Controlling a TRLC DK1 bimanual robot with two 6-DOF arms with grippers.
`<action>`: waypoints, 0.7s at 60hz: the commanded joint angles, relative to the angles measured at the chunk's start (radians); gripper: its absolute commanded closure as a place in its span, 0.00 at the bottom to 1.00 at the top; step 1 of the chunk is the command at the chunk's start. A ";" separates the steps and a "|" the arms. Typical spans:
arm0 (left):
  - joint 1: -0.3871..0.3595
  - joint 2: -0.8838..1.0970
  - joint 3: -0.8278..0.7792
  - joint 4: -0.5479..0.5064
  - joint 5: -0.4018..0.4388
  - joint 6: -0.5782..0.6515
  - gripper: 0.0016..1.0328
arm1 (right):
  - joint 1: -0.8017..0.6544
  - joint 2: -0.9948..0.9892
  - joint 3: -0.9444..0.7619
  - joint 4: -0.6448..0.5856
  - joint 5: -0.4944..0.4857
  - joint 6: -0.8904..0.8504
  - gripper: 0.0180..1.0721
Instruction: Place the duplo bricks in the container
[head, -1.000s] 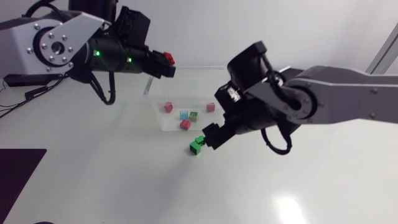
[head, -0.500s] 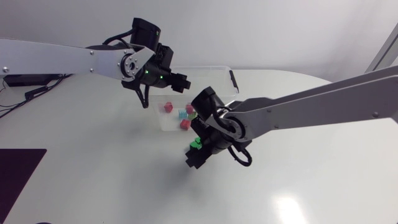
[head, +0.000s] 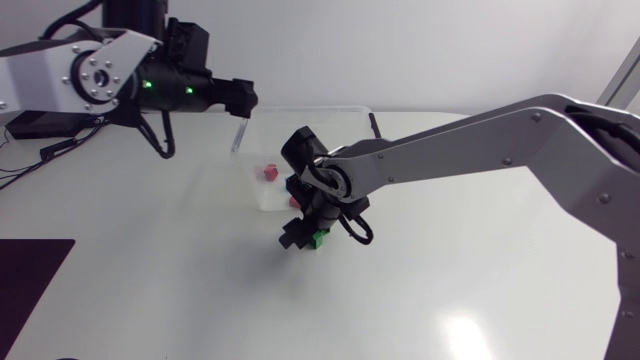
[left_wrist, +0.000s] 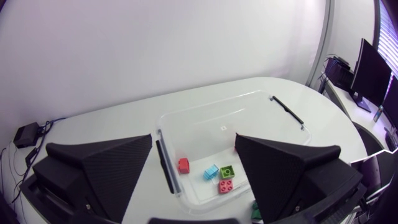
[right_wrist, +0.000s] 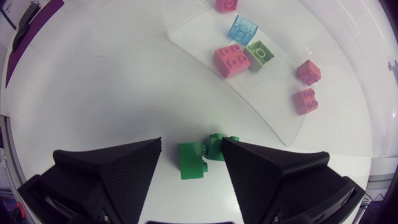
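Poises open right gripper (right_wrist: 191, 144) over two green duplo bricks (right_wrist: 193, 163), just outside clear container (left_wrist: 205, 121). Holds left gripper (left_wrist: 194, 142) raised near container, jaws apart.

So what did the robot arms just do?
The left pincer let go of its red brick (I can't tell which one now) over the container and pulled back, open. The right pincer slid across, open, over the green bricks on the table. The container and green bricks stayed put.
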 joint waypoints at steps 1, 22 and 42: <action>0.019 -0.059 -0.068 -0.006 0.009 0.020 0.08 | -0.006 0.054 0.006 -0.037 0.006 0.029 0.47; 0.057 -0.134 -0.134 -0.011 0.029 0.033 0.08 | 0.005 0.020 -0.028 -0.051 0.011 0.030 0.48; 0.057 -0.141 -0.145 -0.013 0.036 0.033 0.08 | 0.021 -0.029 -0.087 -0.051 0.011 0.030 0.48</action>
